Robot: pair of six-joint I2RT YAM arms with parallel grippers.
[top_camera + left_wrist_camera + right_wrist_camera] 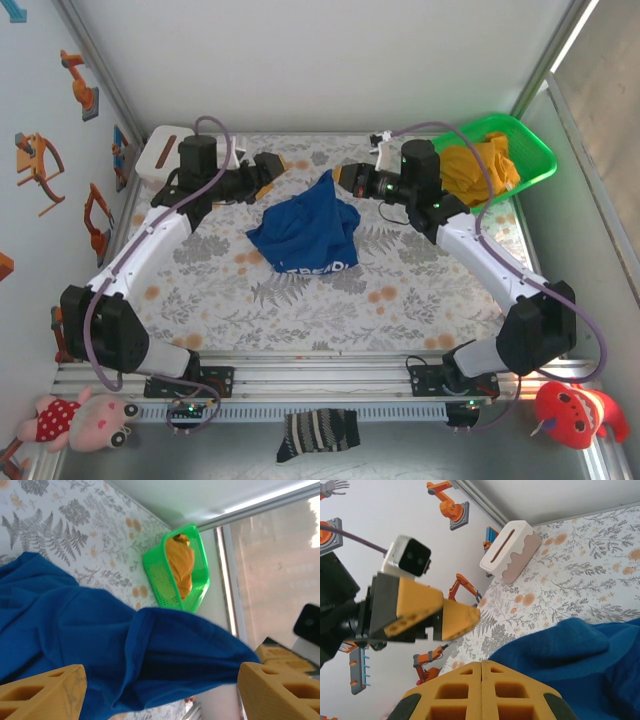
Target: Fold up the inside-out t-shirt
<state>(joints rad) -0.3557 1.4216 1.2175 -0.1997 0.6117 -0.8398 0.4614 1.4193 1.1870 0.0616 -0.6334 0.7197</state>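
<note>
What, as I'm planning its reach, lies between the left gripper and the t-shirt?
Nothing but bare flowered table cover, seen in the top view, between the open left gripper and the t-shirt.

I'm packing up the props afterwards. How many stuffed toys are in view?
2. A pink doll sits at the near left corner, and a red toy lies at the near right corner. More could be hidden beyond the picture's edges.
</note>
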